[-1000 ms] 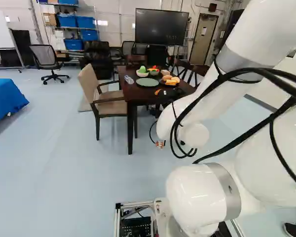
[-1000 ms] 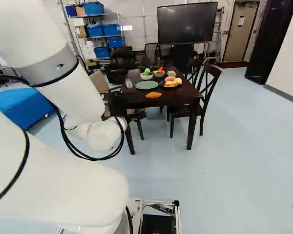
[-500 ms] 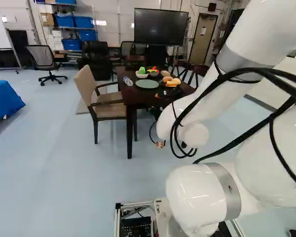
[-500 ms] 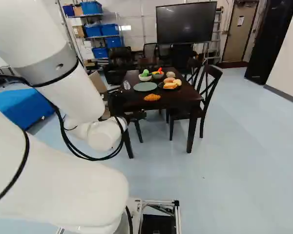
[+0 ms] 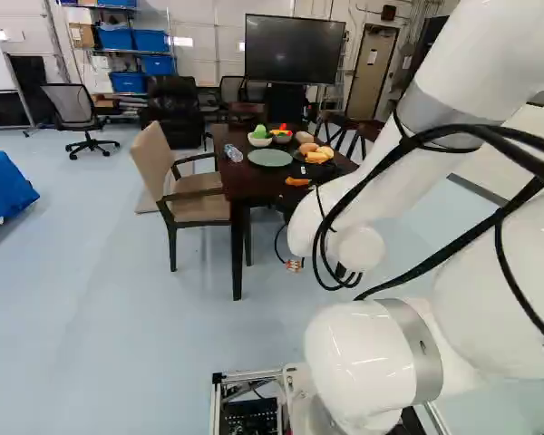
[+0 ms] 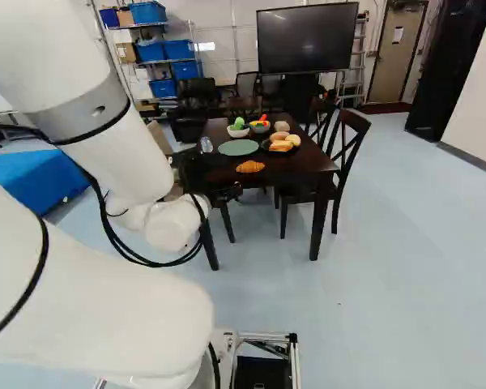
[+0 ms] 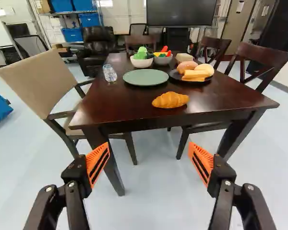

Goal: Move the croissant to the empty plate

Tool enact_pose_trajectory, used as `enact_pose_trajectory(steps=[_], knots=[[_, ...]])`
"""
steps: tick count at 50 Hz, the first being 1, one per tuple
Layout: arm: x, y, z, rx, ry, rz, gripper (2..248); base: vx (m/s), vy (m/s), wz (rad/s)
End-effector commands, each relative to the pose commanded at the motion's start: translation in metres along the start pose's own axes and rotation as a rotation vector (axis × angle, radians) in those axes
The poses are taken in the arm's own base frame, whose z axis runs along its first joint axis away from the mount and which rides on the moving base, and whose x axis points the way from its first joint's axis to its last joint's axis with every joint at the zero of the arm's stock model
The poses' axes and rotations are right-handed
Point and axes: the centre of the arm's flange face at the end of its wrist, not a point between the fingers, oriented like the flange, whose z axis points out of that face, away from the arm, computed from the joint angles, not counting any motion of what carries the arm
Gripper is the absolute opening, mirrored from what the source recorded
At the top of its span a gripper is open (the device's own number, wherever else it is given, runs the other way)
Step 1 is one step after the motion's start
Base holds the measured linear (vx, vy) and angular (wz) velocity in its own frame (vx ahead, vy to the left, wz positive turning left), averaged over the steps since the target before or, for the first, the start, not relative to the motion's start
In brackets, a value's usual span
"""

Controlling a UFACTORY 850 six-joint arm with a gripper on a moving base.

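Note:
The gripper [image 6: 194,168] shows as a dark shape beyond the wrist in the right base view, mostly hidden by the arm. In the wrist view the gripper [image 7: 149,157] stands open, nothing between its orange-padded fingers. Ahead of it and higher, the golden croissant [image 7: 170,99] lies on the dark table [image 7: 129,109] near its close edge, apart from the fingers. Farther back sits the bare green plate [image 7: 146,77]. In the right base view the croissant [image 6: 249,166] lies on the near side of the green plate [image 6: 238,147].
A black plate [image 7: 174,74] of bread stands beside the green one. Behind are a white bowl [image 7: 141,62], a grey bowl [image 7: 162,60] and a bread roll [image 7: 184,57]; a clear bottle [image 7: 110,74] stands on the other side. Chairs flank the table, including a beige armchair [image 7: 41,81].
The base has moved forward, bringing the table closer in both base views. Against its joint the arm has kept its pose. The croissant rests at the same spot on the table.

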Motion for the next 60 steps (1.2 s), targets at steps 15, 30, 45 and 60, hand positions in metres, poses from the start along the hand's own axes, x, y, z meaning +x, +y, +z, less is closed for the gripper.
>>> enact_pose_trajectory(steps=[15,30,45,60], knots=[[0.0000,0.0000,0.0000,0.000,0.000,0.000,224,0.101,-0.007,-0.008],[0.0000,0.0000,0.0000,0.000,0.000,0.000,224,0.087,-0.027,-0.006],[0.0000,0.0000,0.0000,0.000,0.000,0.000,224,0.086,-0.042,-0.008],[0.0000,0.0000,0.0000,0.000,0.000,0.000,224,0.089,-0.046,-0.013]])
